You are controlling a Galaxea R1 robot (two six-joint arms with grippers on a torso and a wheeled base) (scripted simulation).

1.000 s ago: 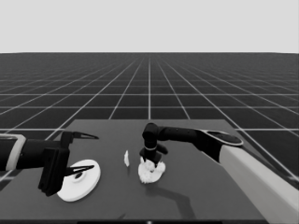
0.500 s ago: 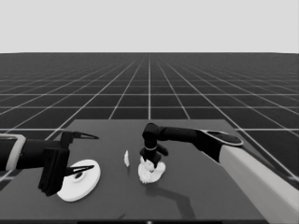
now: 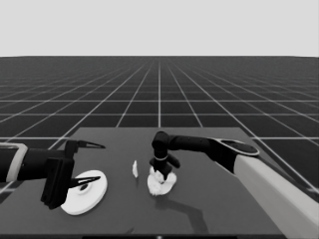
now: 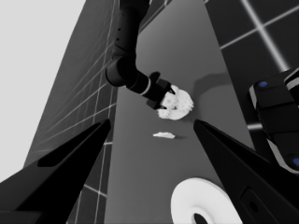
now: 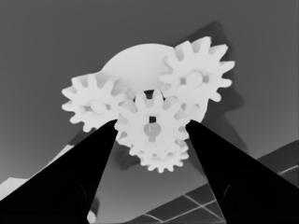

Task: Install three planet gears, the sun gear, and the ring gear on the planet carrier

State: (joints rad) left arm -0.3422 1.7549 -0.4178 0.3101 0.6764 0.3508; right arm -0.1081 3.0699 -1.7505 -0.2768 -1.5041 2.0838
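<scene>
Only the right wrist view resolves teeth: four gears (image 5: pixel 152 128) lie on the smaller round part (image 5: pixel 140 60), the middle one between the right pincer's (image 5: pixel 152 128) spread fingers, touching both. The head view shows that pincer (image 3: pixel 162 172) mid-worktop (image 3: pixel 209 209) and the left pincer (image 3: pixel 82 164), fingers apart, parked over the one larger round part (image 3: pixel 84 191). One thin white piece (image 3: pixel 134 168) lies between, with bare worktop toward the near edge.

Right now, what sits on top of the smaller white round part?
Four small white toothed gears crowd on the smaller white round part, the right tool straddling the middle one. Its centre hole is covered.
</scene>
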